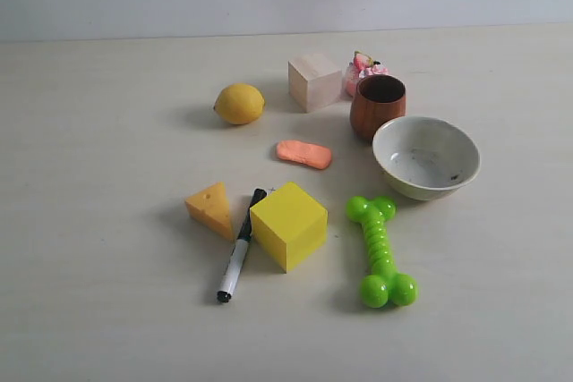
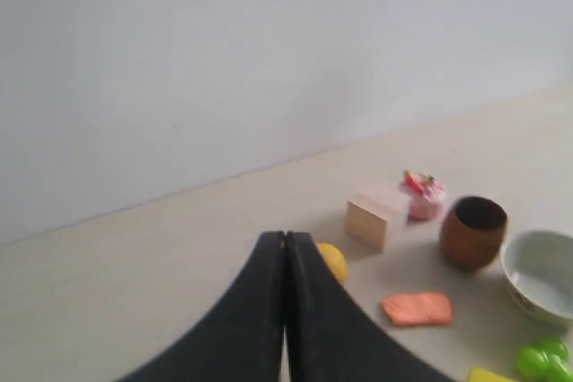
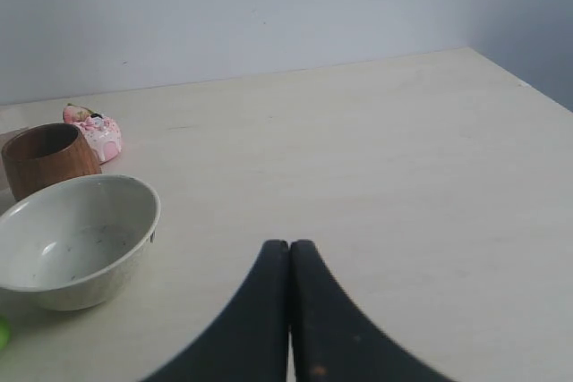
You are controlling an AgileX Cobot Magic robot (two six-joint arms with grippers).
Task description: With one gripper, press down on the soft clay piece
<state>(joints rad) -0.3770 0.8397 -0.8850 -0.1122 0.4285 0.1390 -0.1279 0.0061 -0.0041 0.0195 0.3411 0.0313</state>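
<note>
Marker pen lies nearest, just beside yellow cube; cheese wedge on its other side. Both show only in exterior view. Soft clay piece flat on table, between cube and lemon, near brown cup; untouched. Exterior and left wrist views show it, right wrist view does not. Left gripper: fingers pressed together, above table, well apart from clay. Right gripper: same, fingers together, well apart from white bowl.
</note>
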